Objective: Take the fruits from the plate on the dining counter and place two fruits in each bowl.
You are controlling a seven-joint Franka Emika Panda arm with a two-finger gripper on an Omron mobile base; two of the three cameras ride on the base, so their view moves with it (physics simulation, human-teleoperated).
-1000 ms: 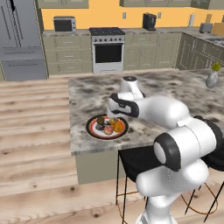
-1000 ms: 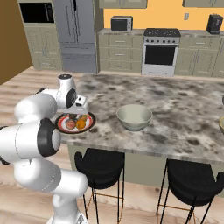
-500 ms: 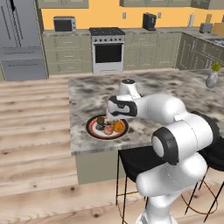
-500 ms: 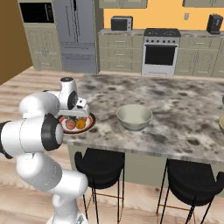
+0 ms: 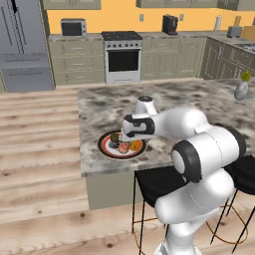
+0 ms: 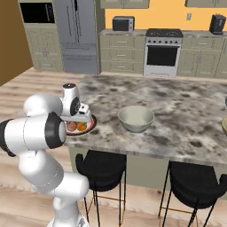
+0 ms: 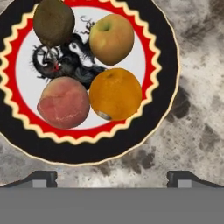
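Your pincer (image 7: pixel 112 177) hangs wide apart, empty, above the plate (image 7: pixel 168 78). Centre on the orange fruit (image 7: pixel 115 94) just ahead, drop straight, avoid nudging the peach (image 7: pixel 64 102) beside it.

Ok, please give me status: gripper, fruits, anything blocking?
Gripper open above plate. All four fruits on the plate, none gripped. Near bowl empty. Nothing blocking.
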